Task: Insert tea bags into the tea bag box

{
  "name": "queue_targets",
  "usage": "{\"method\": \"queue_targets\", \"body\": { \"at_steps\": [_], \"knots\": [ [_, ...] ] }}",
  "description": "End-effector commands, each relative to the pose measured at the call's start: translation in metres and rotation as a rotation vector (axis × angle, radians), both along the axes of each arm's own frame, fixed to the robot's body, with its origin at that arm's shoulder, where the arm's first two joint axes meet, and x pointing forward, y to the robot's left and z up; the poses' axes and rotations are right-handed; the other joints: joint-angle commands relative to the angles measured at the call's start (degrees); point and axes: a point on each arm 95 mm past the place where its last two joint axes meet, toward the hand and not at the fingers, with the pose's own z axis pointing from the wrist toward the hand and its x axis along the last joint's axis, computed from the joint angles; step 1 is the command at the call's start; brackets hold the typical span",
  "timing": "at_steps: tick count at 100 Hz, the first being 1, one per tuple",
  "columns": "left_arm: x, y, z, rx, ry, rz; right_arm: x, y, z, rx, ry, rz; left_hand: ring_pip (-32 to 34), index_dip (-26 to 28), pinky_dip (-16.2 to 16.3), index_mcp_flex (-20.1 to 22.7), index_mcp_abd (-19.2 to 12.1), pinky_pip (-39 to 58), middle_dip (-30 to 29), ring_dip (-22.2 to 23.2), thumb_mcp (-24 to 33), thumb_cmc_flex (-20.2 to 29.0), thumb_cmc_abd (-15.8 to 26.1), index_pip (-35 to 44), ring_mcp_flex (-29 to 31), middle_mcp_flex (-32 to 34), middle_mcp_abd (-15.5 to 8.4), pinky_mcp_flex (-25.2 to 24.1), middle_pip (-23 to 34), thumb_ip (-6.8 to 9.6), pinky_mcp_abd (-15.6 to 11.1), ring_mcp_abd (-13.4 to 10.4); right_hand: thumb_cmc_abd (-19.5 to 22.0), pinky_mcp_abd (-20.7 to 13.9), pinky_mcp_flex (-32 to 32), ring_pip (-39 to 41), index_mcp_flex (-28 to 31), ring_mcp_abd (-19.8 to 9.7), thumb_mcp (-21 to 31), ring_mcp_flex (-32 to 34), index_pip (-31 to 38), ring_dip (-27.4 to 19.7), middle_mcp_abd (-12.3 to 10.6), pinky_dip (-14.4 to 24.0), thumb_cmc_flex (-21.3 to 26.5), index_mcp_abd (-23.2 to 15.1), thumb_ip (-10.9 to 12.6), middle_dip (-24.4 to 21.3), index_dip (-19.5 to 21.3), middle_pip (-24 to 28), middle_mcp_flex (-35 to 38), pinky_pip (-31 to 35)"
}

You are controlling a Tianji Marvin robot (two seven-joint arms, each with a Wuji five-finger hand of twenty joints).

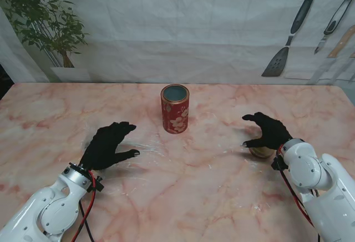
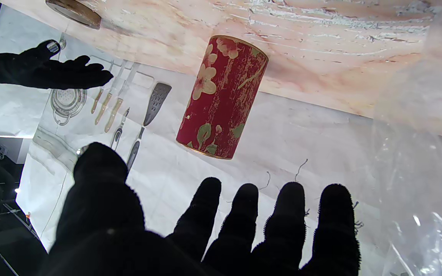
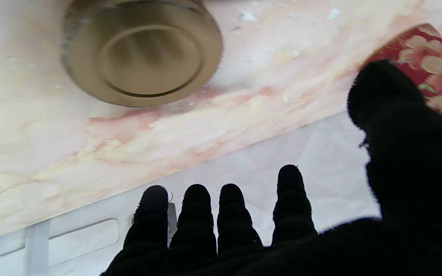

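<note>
From the stand, I see the tea bag box (image 1: 175,109), a red flowered cylinder, upright with its top off, in the middle of the table (image 1: 211,197) toward the far edge. My left hand (image 1: 107,147) sits near the left side, fingers spread, grasping nothing. My right hand (image 1: 266,134) hovers by the right edge over the gold lid (image 1: 260,152), fingers apart. Left wrist view: the box (image 2: 221,97), and clear plastic (image 2: 420,153) at the side; I can't tell what it is. Right wrist view: the lid (image 3: 140,51) lies flat, fingers (image 3: 230,214) loose.
</note>
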Motion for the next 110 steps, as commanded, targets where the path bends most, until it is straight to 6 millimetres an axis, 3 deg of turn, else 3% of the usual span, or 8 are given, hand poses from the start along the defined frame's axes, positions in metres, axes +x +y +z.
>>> {"method": "queue_targets", "body": {
  "at_steps": [1,18,36,92,94,95,110],
  "knots": [
    [0.000,-0.001,0.000,0.000,0.008,-0.006,0.000,-0.003,-0.002,-0.014,0.037,-0.002,-2.14,0.08,-0.72,0.42,-0.48,0.23,-0.68,-0.62,0.52,0.08,1.15,0.45,0.49,-0.21,-1.04,-0.31,-0.20,1.44,-1.15,-1.77,-0.29,1.41,-0.06,1.02,-2.41,0.43,-1.43,-1.71,-0.79,0.69,0.80,0.73,-1.55,-1.46,2.06,1.13,0.66,-0.90,-2.19,-0.41],
    [0.000,-0.001,0.000,-0.001,0.012,-0.006,-0.002,-0.008,-0.009,-0.066,0.092,-0.009,-2.10,0.13,-0.63,0.54,-0.49,0.44,-0.64,-0.58,0.52,0.13,1.21,0.52,0.69,-0.05,-1.11,-0.19,-0.13,1.44,-1.14,-1.86,-0.37,1.99,-0.26,1.88,-2.34,0.78,-1.63,-1.74,-0.93,1.07,1.22,0.37,-2.06,-1.31,2.39,2.18,1.24,-0.47,-2.30,0.02],
    [-0.001,-0.001,0.000,-0.003,0.015,-0.005,-0.006,-0.010,-0.016,-0.110,0.172,0.000,-2.04,0.16,-0.55,0.58,-0.40,0.64,-0.61,-0.51,0.51,0.13,1.29,0.53,0.87,0.04,-1.10,-0.12,-0.08,1.43,-1.22,-1.87,-0.43,8.25,0.16,2.28,-3.16,2.12,-1.51,-1.82,-1.21,1.24,1.88,-0.24,-2.13,-1.54,2.50,2.69,2.07,-1.26,-2.56,1.00],
    [-0.001,-0.001,-0.001,-0.010,0.022,-0.008,-0.025,-0.020,-0.042,-0.204,0.278,0.024,-1.93,0.20,-0.38,0.56,-0.41,1.14,-0.59,-0.40,0.49,0.40,1.33,0.51,1.08,-0.09,-1.21,0.14,-0.05,1.41,-1.23,-1.86,-0.25,7.77,1.44,4.58,-6.23,2.61,-1.11,-1.49,-4.46,2.01,2.60,-2.37,-1.19,-1.23,2.58,1.22,3.97,-2.84,-2.31,6.81],
    [-0.002,-0.001,-0.001,-0.010,0.023,-0.008,-0.025,-0.020,-0.042,-0.208,0.280,0.025,-1.93,0.20,-0.38,0.58,-0.50,1.17,-0.60,-0.40,0.49,0.40,1.34,0.51,1.10,-0.14,-1.17,0.18,-0.07,1.41,-1.20,-1.80,-0.22,7.59,0.76,4.86,-5.01,2.62,-0.91,-1.59,-9.19,1.51,2.65,-7.39,-1.12,-1.26,2.54,0.08,7.51,-2.37,-2.39,10.51],
    [-0.002,-0.001,-0.001,-0.011,0.023,-0.008,-0.025,-0.020,-0.043,-0.210,0.281,0.026,-1.94,0.21,-0.38,0.59,-0.45,1.16,-0.59,-0.40,0.50,0.42,1.37,0.52,1.07,-0.12,-1.23,0.14,-0.06,1.41,-1.20,-1.82,-0.18,7.67,0.73,4.90,-4.92,2.60,-0.88,-1.58,-9.55,1.48,2.66,-7.76,-1.11,-1.24,2.54,-0.01,7.80,-2.36,-2.39,10.81],
    [-0.001,-0.002,-0.001,-0.018,0.028,-0.011,-0.025,-0.021,-0.048,-0.227,0.279,0.022,-1.87,0.22,-0.36,0.59,-0.59,1.28,-0.56,-0.36,0.53,0.66,1.42,0.51,1.14,-0.06,-1.29,0.18,0.01,1.40,-1.25,-1.82,0.10,7.40,1.12,5.38,-5.02,2.45,-0.49,-1.37,-10.82,1.69,2.53,-8.07,-0.76,-1.25,2.51,-0.09,8.39,-2.53,-2.28,12.04]
  ]
}}
